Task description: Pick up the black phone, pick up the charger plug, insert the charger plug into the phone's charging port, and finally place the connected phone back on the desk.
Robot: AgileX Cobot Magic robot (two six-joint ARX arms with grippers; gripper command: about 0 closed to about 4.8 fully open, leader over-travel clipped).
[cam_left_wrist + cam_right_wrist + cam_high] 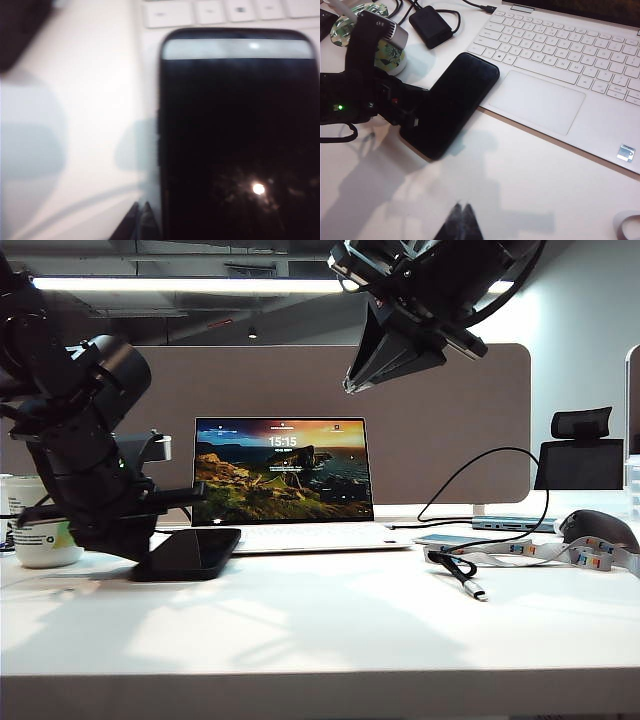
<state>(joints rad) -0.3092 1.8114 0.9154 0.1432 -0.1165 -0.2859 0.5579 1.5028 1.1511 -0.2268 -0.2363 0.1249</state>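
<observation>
The black phone [195, 548] [455, 97] lies on the desk [320, 640] with one end resting on the white laptop's front edge. It fills most of the right half of the left wrist view [235, 150]. My left gripper [141, 206] is shut and low over the desk, its tips right beside the phone's long edge, holding nothing. The charger plug [476, 591] lies on the desk at the right, a silver tip on a thin black cable. My right gripper [350, 386] [462, 206] hangs high above the laptop, shut and empty. The phone's charging port does not show.
An open white laptop [285, 480] stands behind the phone. A mug [40, 538] sits at the far left, with a black power brick [431, 26] near it. A pale slab with a colourful lanyard [520, 552] and a dark mouse [600, 530] lie at the right.
</observation>
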